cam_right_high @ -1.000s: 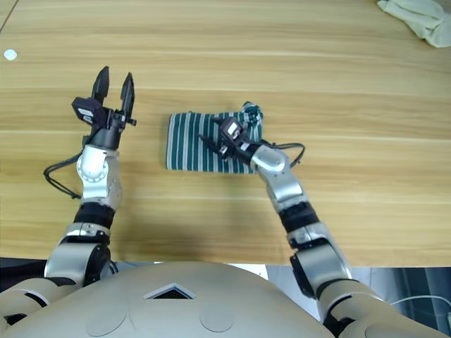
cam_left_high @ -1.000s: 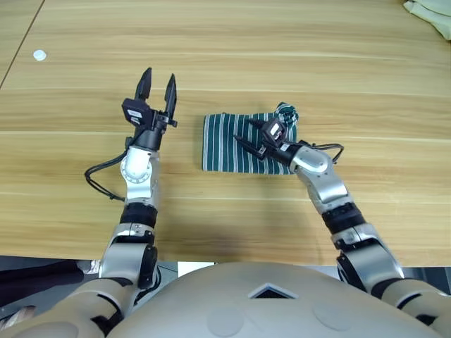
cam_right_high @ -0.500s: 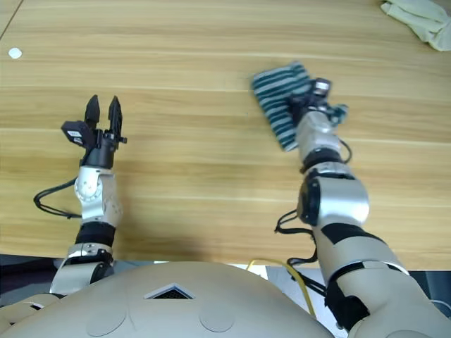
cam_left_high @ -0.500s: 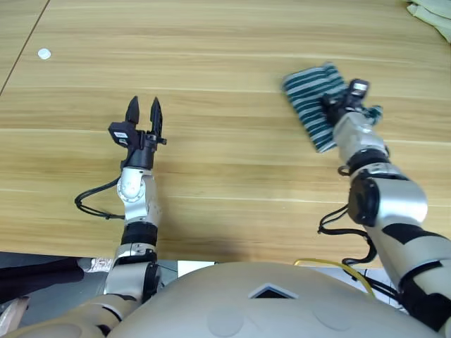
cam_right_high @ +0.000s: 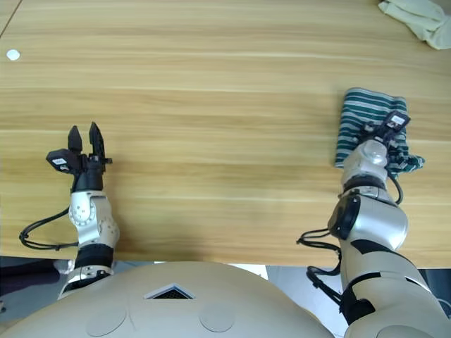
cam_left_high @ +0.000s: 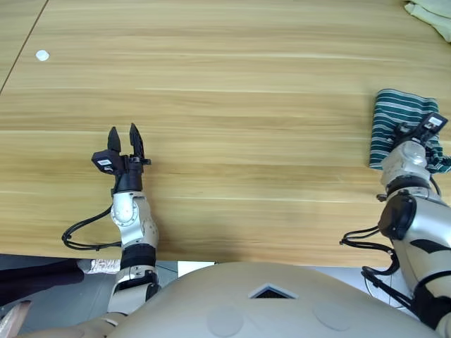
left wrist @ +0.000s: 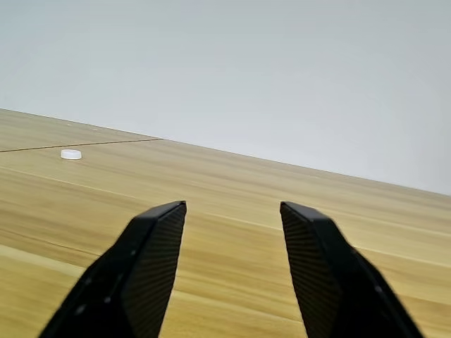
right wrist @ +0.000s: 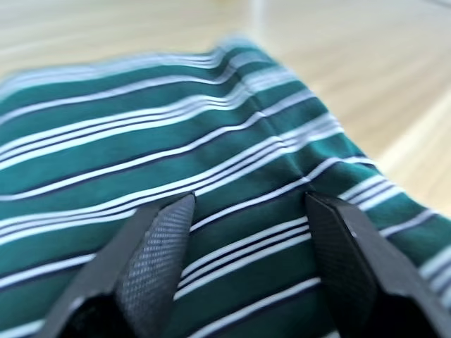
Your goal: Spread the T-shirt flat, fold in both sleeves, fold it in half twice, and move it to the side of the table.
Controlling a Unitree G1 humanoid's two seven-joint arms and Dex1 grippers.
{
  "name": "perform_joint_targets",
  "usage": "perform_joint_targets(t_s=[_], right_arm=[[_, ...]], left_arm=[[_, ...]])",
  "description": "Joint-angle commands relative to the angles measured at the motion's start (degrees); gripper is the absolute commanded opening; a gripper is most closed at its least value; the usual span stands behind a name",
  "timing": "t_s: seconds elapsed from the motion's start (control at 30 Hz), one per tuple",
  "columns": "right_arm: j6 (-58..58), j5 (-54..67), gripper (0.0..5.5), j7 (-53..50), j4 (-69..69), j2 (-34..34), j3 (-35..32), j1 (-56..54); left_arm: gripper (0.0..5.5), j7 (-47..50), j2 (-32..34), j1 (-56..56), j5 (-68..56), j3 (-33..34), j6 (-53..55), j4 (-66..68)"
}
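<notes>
The T-shirt [cam_left_high: 396, 121] is a small folded bundle of green cloth with white stripes, lying near the table's right edge. My right gripper [cam_left_high: 407, 132] rests on its near right part; the right wrist view has the fingers [right wrist: 158, 260] spread wide, open, over the striped cloth [right wrist: 176, 148]. Far to the left, near the table's front edge, my left gripper [cam_left_high: 123, 134] points forward, open and holding nothing. In the left wrist view its gripper [left wrist: 232, 211] stands open above bare wood.
A pale crumpled cloth [cam_left_high: 431, 11] lies at the far right corner of the wooden table [cam_left_high: 232, 105]. A small white disc [cam_left_high: 42, 55] sits at the far left. The table's front edge runs just below both arms.
The right arm swept the folded T-shirt from the table's middle out to the right side. The left arm drew back toward the front edge, still open.
</notes>
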Motion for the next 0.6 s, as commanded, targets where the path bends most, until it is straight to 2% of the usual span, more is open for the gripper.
perform_joint_targets(t_s=[0.03, 0.1, 0.13, 0.2, 0.27, 0.37, 0.5, 0.6], right_arm=[[-11.2, -14.21, 2.87, 0.54, -6.1, 12.4, 15.47, -5.9], [-13.61, -22.01, 2.87, 0.67, -6.81, 21.38, 24.55, -7.36], [-13.57, -23.89, 2.87, 0.78, -6.26, 25.12, 26.99, -7.94], [-12.1, -24.77, 2.87, 1.63, -4.79, 30.97, 28.82, -8.6], [-10.61, -22.47, 2.87, 4.17, -4.19, 35.47, 27.86, -7.66], [-6.93, -16.79, 2.87, 7.07, -4.22, 37.13, 23.53, -4.99], [-3.84, -10.4, 2.87, 9.35, -6.02, 37.18, 18.44, -5.37], [-8.17, -11.21, 2.87, 12.14, -8.45, 37.22, 20.58, -1.08]], left_arm=[[2.49, 1.14, -0.72, -0.69, 0.69, -1.58, 5.84, -4.49], [2.49, 1.56, -1.14, -2.06, 1.66, -2.96, 8.79, -6.2], [2.49, 1.94, -1.32, -3.24, 1.26, -3.14, 10.61, -6.65], [2.49, 3.46, -1.63, -5.34, 0.21, -2.34, 13.41, -6.9], [2.49, 6.04, -2.26, -7.15, -0.73, -0.2, 14.67, -5.59], [2.49, 8.94, -3.85, -7.99, -0.58, 2.51, 12.76, 0.9], [2.49, 8.05, -5.14, -4.38, 1.81, 2.28, 7.7, 4.13], [2.49, 8.75, -5.89, -1.02, 3.5, 2.16, 5.49, 4.82]])
